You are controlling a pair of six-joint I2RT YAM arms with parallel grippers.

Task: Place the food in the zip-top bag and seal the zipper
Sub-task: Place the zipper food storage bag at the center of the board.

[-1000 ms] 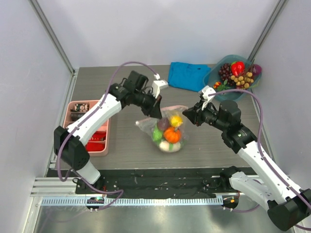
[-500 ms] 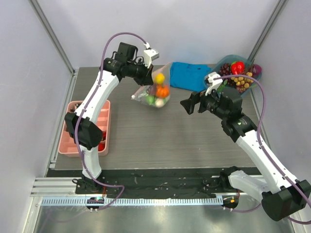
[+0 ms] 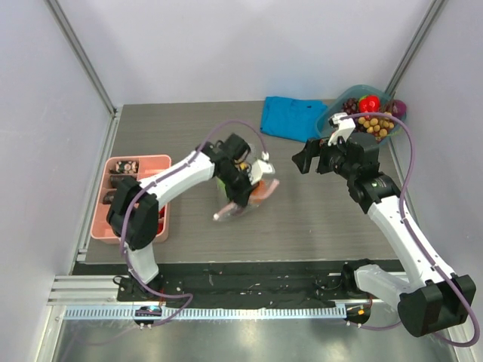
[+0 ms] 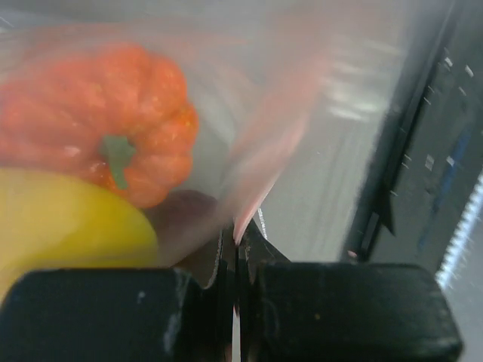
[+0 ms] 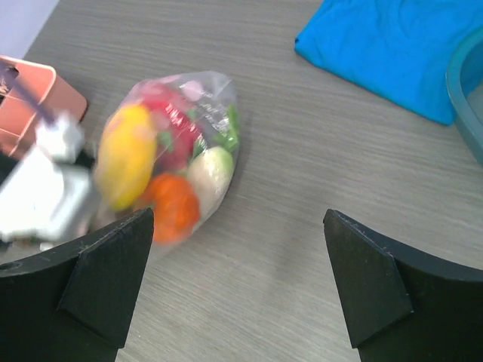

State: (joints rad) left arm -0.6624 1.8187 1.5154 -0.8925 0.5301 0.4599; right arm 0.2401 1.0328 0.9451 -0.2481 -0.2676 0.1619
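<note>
Left end effector (image 4: 238, 253) pinched, right (image 5: 238, 285) spread.

No readable text, label, brand or number anywhere (wrist views partly blurred).

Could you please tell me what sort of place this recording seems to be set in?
Probably a robot lab test cell: plain white wall panels enclose a grey table, the left arm and right arm are bolted at its near edge, and the food in the zip-top bag is toy produce.
</note>
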